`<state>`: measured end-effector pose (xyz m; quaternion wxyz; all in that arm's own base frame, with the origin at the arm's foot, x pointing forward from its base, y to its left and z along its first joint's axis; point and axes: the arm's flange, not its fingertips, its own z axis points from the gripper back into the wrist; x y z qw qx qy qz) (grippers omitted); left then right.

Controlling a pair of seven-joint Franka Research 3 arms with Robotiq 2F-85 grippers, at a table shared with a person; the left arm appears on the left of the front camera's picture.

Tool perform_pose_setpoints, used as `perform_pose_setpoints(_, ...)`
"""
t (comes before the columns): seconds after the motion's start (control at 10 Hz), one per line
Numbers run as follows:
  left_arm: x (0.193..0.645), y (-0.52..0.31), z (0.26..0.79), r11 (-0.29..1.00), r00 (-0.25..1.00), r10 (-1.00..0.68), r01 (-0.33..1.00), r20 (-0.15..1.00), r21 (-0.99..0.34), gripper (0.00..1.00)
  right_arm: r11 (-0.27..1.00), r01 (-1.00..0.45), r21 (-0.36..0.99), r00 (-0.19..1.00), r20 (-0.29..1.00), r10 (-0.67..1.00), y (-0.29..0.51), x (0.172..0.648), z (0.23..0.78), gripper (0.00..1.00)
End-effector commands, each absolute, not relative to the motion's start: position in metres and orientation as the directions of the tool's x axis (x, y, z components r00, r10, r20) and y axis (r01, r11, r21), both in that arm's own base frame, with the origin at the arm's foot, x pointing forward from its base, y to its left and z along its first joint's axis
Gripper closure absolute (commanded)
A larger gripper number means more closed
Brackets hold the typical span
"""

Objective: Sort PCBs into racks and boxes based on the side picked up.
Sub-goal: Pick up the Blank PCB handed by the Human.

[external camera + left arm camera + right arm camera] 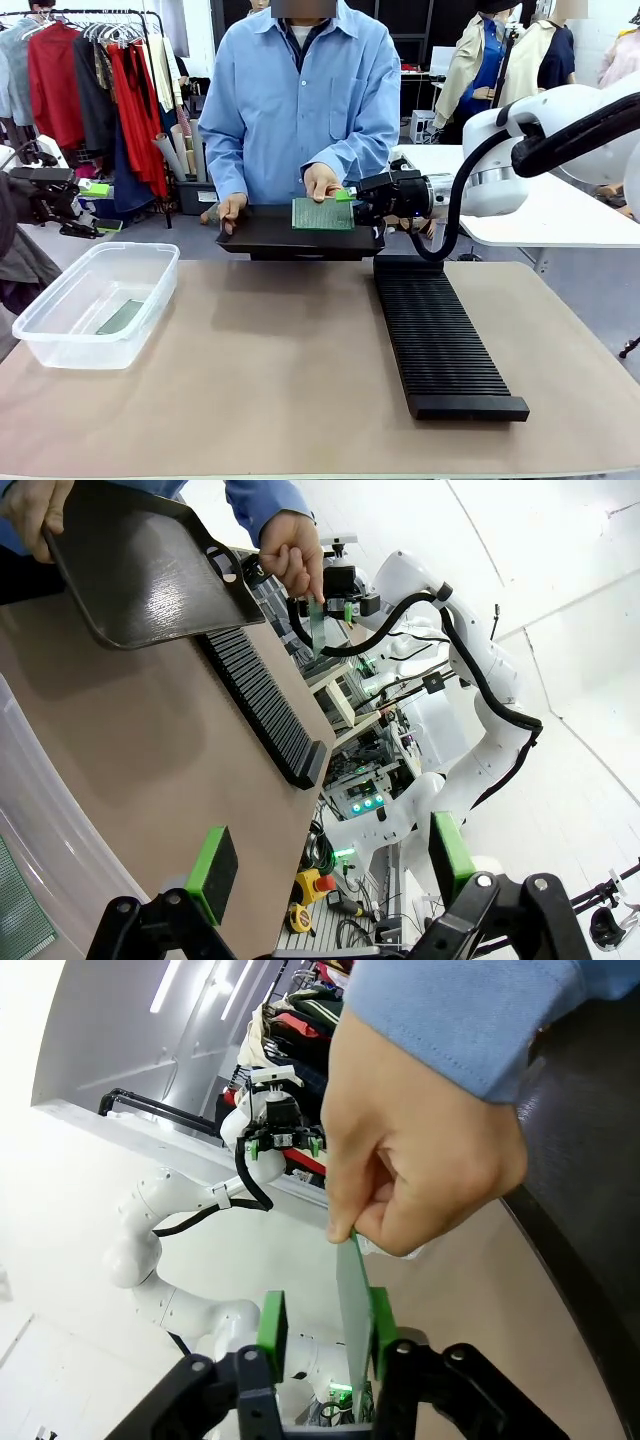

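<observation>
Right tool (327,1332) is out at the far edge of the surface (280,400) with its fingers spread, and a PCB (352,1310) stands edge-on between the green pads. It sits close to one pad, and there is a clear gap to the other, so no pinch. The person's hand (420,1150) holds that board by its top edge between fingertips.

From the front, the same board hangs face-on just above the black tray (260,232). The person's other hand (230,210) grips the tray at its side.

Over on the left, the left tool (100,207) hovers off the edge of the surface, well apart from the action. Its wrist view shows both fingers wide apart with nothing between them.

The clear tub (60,345) sits on the surface at the left, and a second PCB (122,317) lies flat on its floor. The long black rack (440,340) lies right of centre. It runs from just below the tray toward the robot's side, its slots lined up across it.
</observation>
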<state>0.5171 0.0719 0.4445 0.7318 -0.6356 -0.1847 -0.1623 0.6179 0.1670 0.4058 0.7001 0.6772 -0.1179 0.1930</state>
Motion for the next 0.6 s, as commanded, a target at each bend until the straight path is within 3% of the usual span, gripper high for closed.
perform_pose_setpoints(0.0,0.5159,0.0718,0.4462,0.137,0.878,-0.003,0.475,0.479,-0.869,0.0,0.018,-0.404,0.915,0.912,0.401,0.081,0.1718,0.6173,0.4046,0.72)
perform_pose_setpoints(0.2,0.5159,0.0718,0.4462,0.137,0.878,-0.003,0.475,0.479,-0.869,0.0,0.017,-0.395,0.918,0.916,0.393,0.076,0.1724,0.6169,0.4044,1.0)
perform_pose_setpoints(0.5,0.5159,0.0718,0.4462,0.137,0.878,-0.003,0.475,0.479,-0.869,0.0,0.015,-0.372,0.928,0.927,0.37,0.062,0.1731,0.6176,0.4048,1.0)
